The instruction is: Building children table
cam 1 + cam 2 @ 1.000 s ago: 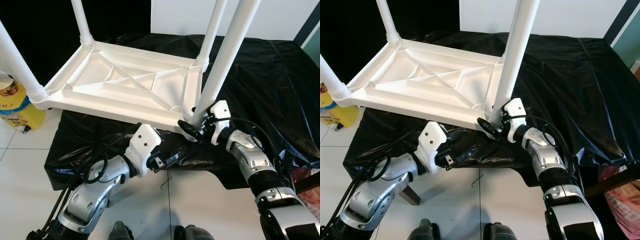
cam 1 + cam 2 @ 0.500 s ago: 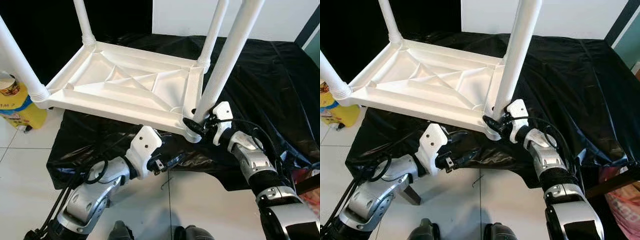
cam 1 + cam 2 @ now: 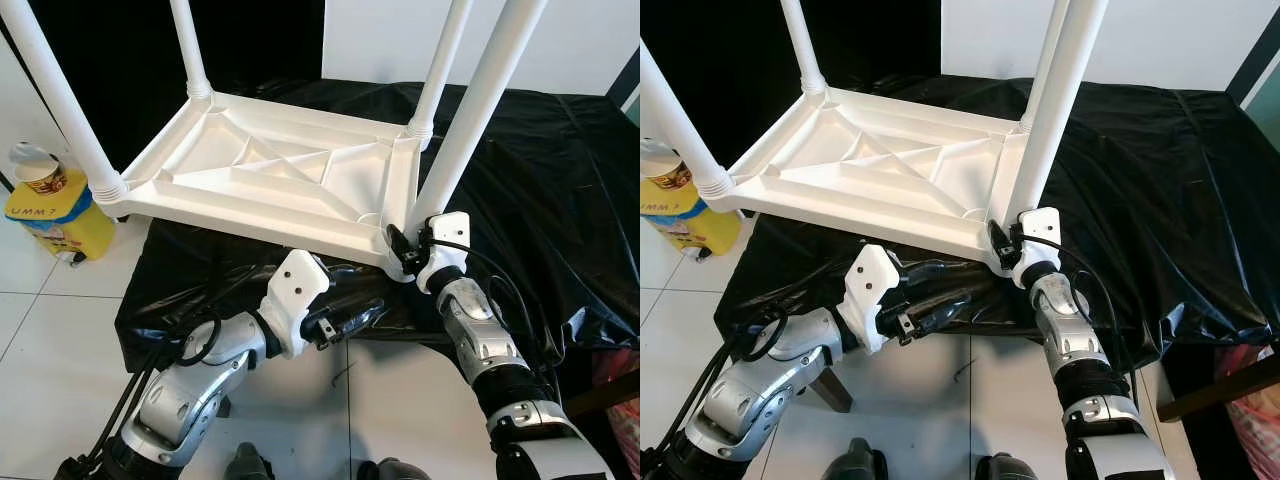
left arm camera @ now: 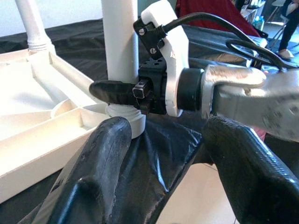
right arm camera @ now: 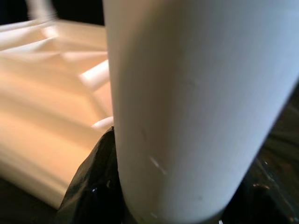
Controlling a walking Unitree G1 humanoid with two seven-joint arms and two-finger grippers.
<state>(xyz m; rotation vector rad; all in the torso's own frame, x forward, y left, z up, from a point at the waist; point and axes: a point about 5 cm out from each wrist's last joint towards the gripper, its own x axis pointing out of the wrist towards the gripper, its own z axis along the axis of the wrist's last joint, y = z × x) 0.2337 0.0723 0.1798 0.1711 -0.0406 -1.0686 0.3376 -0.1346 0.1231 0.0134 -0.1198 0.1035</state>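
Note:
The white plastic children's table (image 3: 280,180) lies upside down on a black sheet, its legs pointing up. My right gripper (image 3: 405,248) is shut on the base of the near right leg (image 3: 470,120), just above its socket at the table's corner. In the left wrist view, one black finger of the right gripper (image 4: 117,91) wraps across that leg (image 4: 120,42). The leg (image 5: 196,107) looms close in the right wrist view. My left gripper (image 3: 350,318) hangs open just below the table's front edge, over the sheet, with nothing between its fingers (image 4: 100,158).
The black sheet (image 3: 540,200) covers a low stand and drapes over its front edge. A yellow container (image 3: 50,205) with a paper cup on top sits on the white tiled floor at the left. A red bag (image 3: 1250,370) is at the far right.
The camera view has shifted. My right forearm has swung in closer under the table's corner, with the gripper still at the leg's base. The left gripper has hardly moved.

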